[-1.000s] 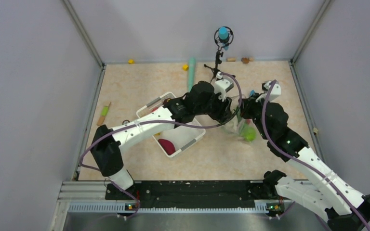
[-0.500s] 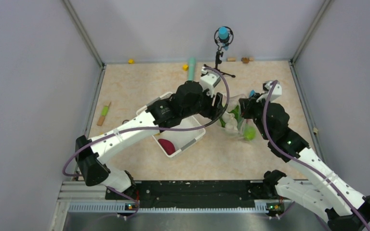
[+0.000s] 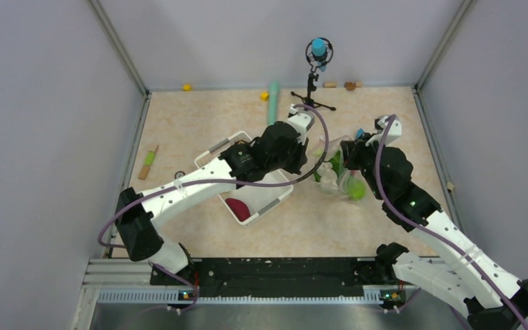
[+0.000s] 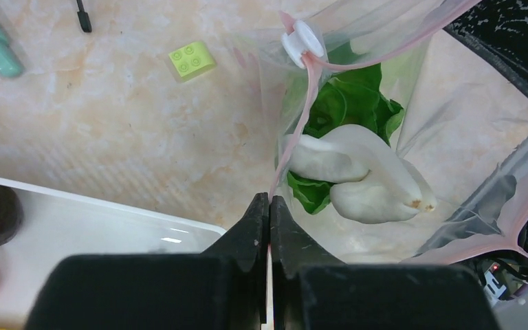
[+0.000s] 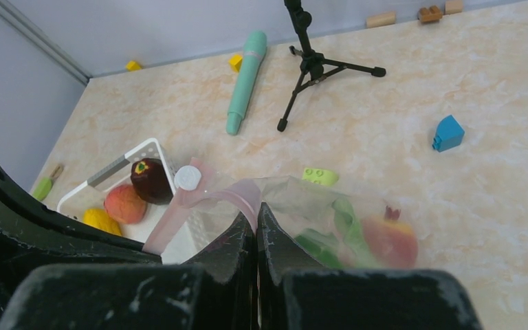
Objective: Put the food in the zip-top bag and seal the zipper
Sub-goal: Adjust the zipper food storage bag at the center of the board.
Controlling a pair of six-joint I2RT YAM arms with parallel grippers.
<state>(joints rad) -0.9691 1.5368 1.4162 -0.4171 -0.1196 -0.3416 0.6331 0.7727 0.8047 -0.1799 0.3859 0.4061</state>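
The clear zip-top bag point(image 3: 335, 177) lies right of the white basket point(image 3: 276, 199). Its mouth is held apart between my two grippers. My left gripper point(image 4: 269, 201) is shut on the pinkish zipper point(image 4: 293, 144), below the white slider point(image 4: 302, 40). My right gripper point(image 5: 256, 210) is shut on the zipper point(image 5: 210, 199) at the opposite lip. Inside the bag are the green cabbage point(image 4: 349, 103), a whitish piece point(image 4: 364, 182) and a red apple point(image 5: 386, 240). In the basket point(image 5: 118, 162) remain a maroon root point(image 5: 149, 180), an orange piece point(image 5: 124, 203) and a yellow piece point(image 5: 101, 220).
A black tripod point(image 3: 311, 88) stands just behind the bag. A teal cylinder point(image 5: 245, 79) lies beyond the basket. A light green block point(image 4: 192, 60) and a blue block point(image 5: 447, 133) sit on the table near the bag. Small blocks line the back wall.
My left arm drew back from over the bag toward the basket. Its gripper, open half a second ago, has shut on the zipper. The right arm has not moved.
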